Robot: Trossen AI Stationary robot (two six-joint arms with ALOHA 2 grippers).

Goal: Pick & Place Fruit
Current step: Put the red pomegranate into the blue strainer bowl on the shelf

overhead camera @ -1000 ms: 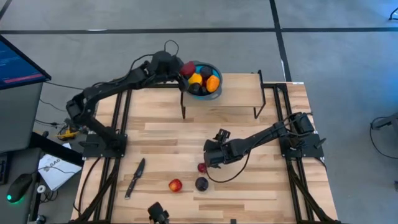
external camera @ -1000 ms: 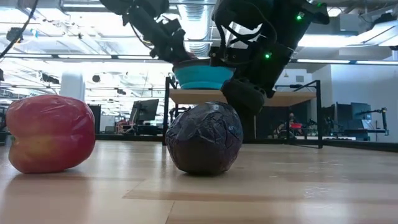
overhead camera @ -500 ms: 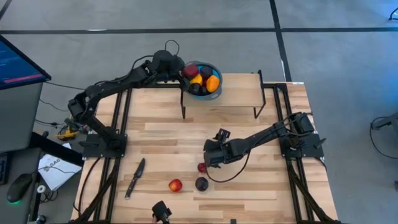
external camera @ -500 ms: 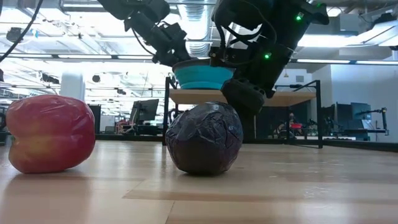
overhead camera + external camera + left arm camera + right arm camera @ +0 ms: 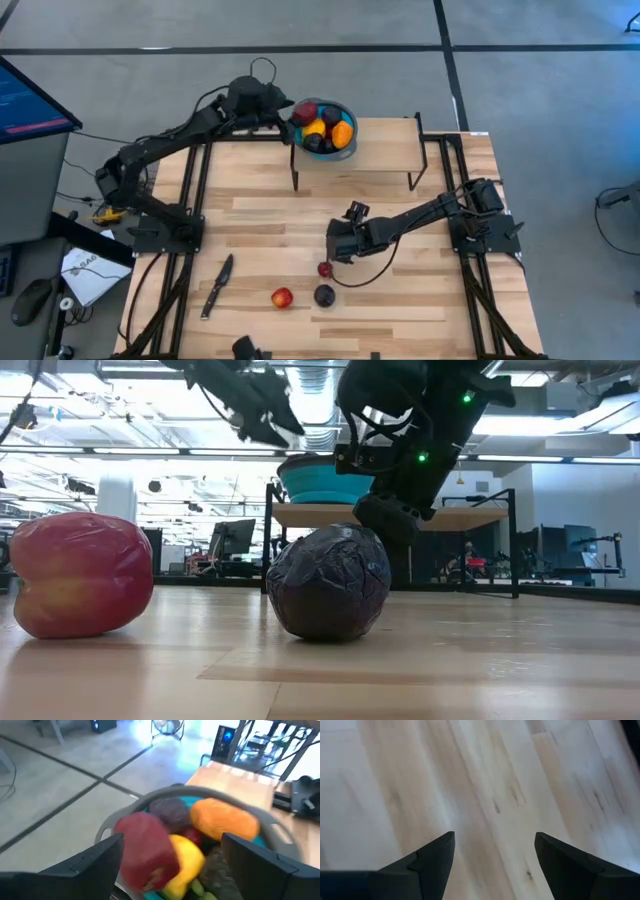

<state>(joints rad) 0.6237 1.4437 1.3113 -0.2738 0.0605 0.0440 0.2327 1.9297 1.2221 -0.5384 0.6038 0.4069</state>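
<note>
- Left gripper (image 5: 283,110), high view: sits just beside the bowl (image 5: 349,115), at its rim on the side away from the right arm. Nothing between its fingers. The bowl rests on a small raised shelf (image 5: 380,146) at the table's far edge and holds a heap of fruit (image 5: 325,126): red, orange, yellow, dark purple. Judged: a drop-off has been made and the arm is clear of the pile.
- Right gripper (image 5: 332,246), same view: low over the wooden table (image 5: 260,220), well apart from the bowl, just above a small red fruit (image 5: 325,269). A dark purple fruit (image 5: 324,295) and a red-and-yellow fruit (image 5: 282,297) lie farther still from the bowl; a dark knife (image 5: 218,283) lies off toward the left arm's base. Three pieces left loose, so likely a late stage.
- Low view: purple fruit (image 5: 328,581) and red-and-yellow fruit (image 5: 78,574) sit on the boards, apart from each other; the blue bowl (image 5: 325,482) shows behind, raised on its shelf.
- Left wrist view: fingers (image 5: 95,860) spread wide, empty, framing the bowl (image 5: 115,822). A red piece (image 5: 148,847) perches at the near rim, touching a yellow one (image 5: 187,854); orange (image 5: 224,820) and purple (image 5: 171,811) behind.
- Right wrist view: fingers (image 5: 432,857) wide apart over bare wood; no fruit between them. Judged: poised for a descent on the small red fruit, not yet lined up.
</note>
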